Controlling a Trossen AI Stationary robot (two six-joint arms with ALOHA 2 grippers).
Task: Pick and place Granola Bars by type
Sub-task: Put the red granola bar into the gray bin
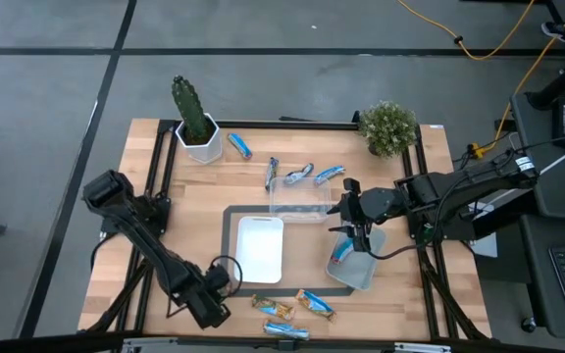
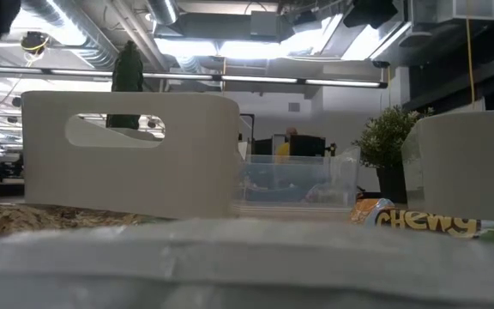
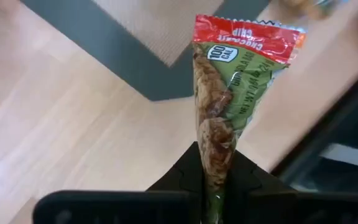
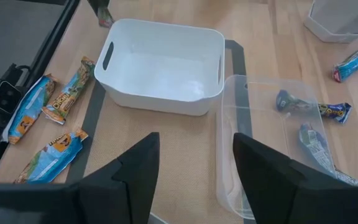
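My left gripper (image 1: 222, 279) is at the near left of the table, by the dark mat's near corner, shut on a green-and-red granola bar (image 3: 229, 81). My right gripper (image 1: 351, 224) hangs open over the mat (image 4: 166, 155), between the clear tray (image 1: 299, 201) and a pale bin (image 1: 359, 265) that holds one blue-red bar (image 1: 342, 251). Three bars (image 1: 292, 309) lie on the wood near the near edge. Several more bars (image 1: 302, 175) lie beyond the clear tray's far side. The white tray (image 1: 260, 248) sits on the mat. My left gripper pinches the green-and-red bar by its narrow end (image 3: 213, 155) between the two fingers. The bar lies along the fingers and sticks out past them, its red crimped end (image 3: 247, 34) free over the mat's corner. Whether that end touches the table, I cannot tell.
A potted cactus (image 1: 195, 123) and a small bush (image 1: 388, 127) stand at the far corners. One bar (image 1: 239, 147) lies beside the cactus pot. In the low view a Chewy wrapper (image 2: 427, 221) and a blurred wrapper (image 2: 230, 266) lie close before the trays.
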